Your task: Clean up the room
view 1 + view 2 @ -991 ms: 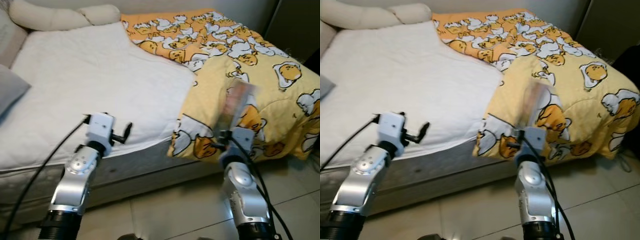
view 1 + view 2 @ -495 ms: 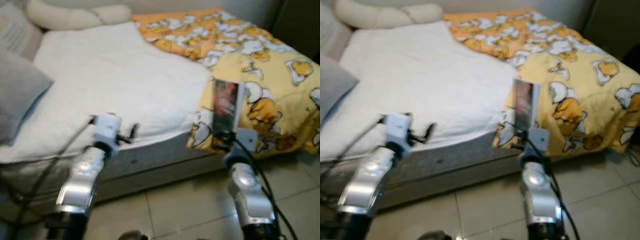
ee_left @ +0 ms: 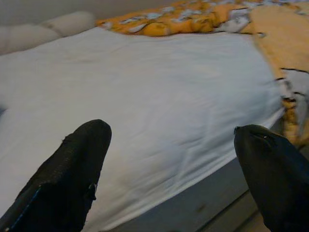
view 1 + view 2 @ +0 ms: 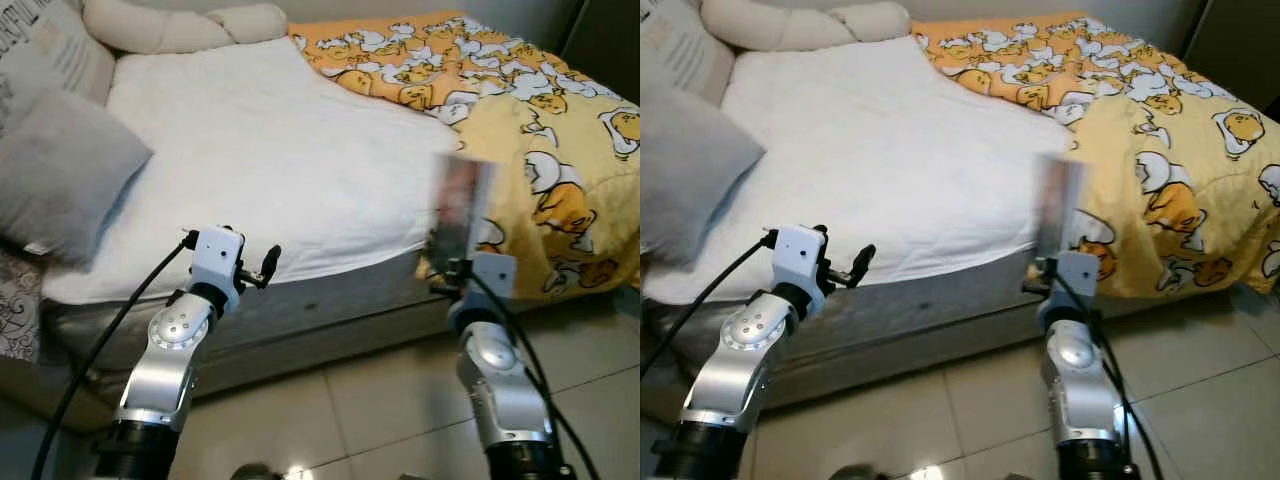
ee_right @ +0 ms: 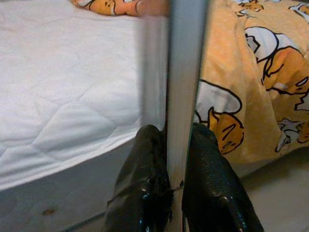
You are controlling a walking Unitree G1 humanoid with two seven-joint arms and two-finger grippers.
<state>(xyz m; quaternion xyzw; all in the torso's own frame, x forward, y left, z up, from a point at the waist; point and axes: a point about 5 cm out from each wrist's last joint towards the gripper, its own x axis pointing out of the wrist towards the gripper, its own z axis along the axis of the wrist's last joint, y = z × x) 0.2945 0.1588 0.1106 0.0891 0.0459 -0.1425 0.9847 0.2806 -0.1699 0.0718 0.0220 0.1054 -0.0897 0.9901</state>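
Your right hand (image 5: 169,159) is clenched on a thin flat book (image 4: 458,205), both black fingers (image 5: 145,179) pressed against its lower edge so it stands upright above the wrist, blurred in the head views, its cover a smear of dark and red. It sits at about four o'clock in your forward view, held in the air in front of the bed's near edge, right where the white sheet (image 4: 270,150) meets the yellow duvet (image 4: 540,130). From the right wrist you look straight down the book's pale edge, with white quilted sheet on one side and cartoon-egg print on the other. Your left hand (image 4: 268,266) is released, fingers (image 3: 72,169) spread wide with nothing between them, hovering at about eight o'clock just short of the mattress edge (image 4: 300,300) and pointing forward over the bed. Through the left wrist you see the bare white sheet stretching away between the two fingertips, with the duvet bunched beyond it. The duvet covers the bed from one o'clock down to three o'clock and hangs over the side toward the tiled floor (image 4: 380,400). A grey pillow (image 4: 60,170) lies at nine o'clock on the sheet, a printed cushion (image 4: 45,50) behind it at ten o'clock, and a long cream bolster (image 4: 180,25) runs along the far end at eleven to twelve o'clock.
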